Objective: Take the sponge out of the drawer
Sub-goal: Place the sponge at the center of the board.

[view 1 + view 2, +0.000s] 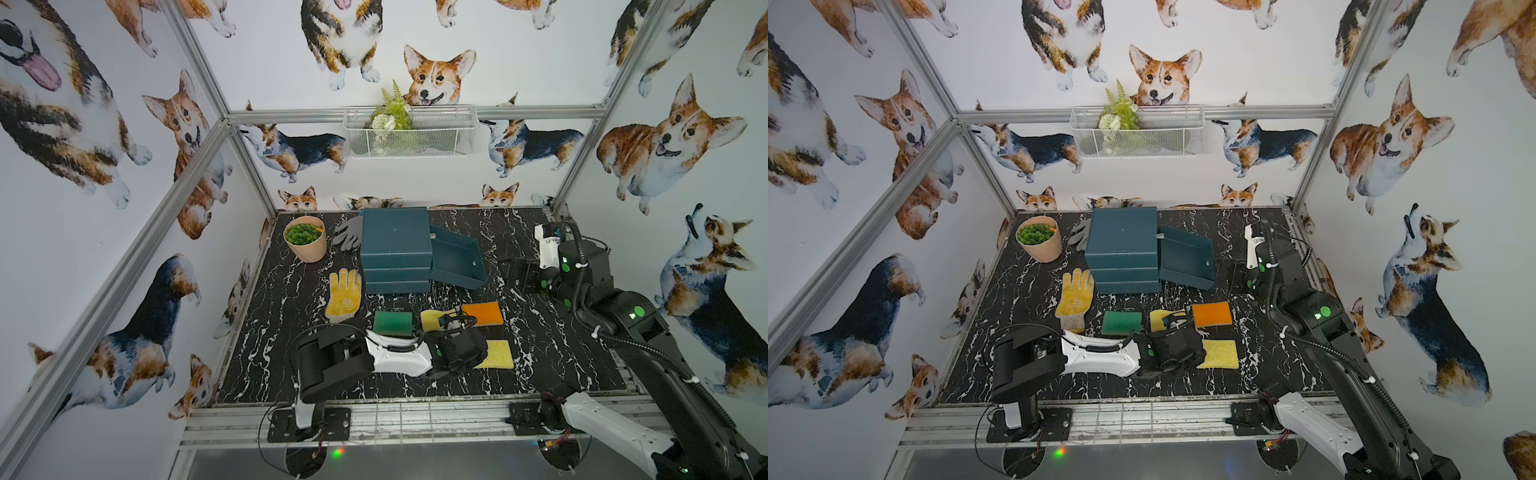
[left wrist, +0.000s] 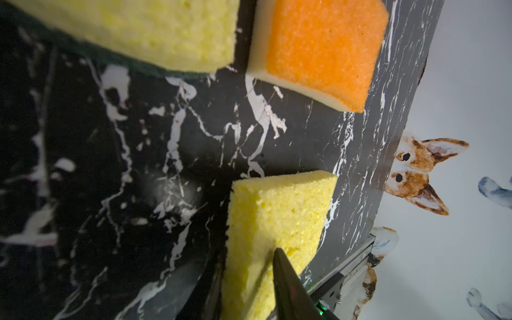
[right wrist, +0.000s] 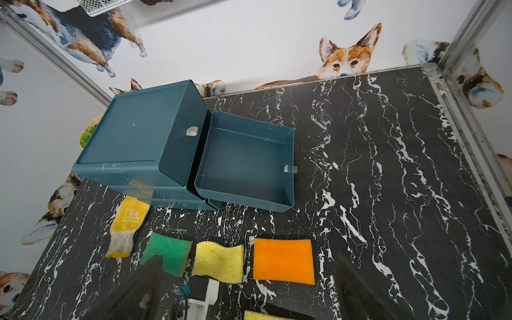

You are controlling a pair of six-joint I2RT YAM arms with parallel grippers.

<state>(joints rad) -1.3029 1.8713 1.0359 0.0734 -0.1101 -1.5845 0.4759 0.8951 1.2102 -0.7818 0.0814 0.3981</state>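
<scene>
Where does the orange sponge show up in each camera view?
In a top view: orange sponge, in front of the open drawer.
In a top view: same spot.
Left wrist: close up, lying flat.
Right wrist: in front of the open drawer.
Shared landmark: wavy yellow sponge right beside it.

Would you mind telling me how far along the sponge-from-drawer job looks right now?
Done: the pulled-out drawer is empty, and the square yellow sponge lies on the table. In hand: the left hand sits over that sponge; whether it grips it is unclear. The right hand is open and empty. Left: probably only lifting the left hand clear.
</scene>
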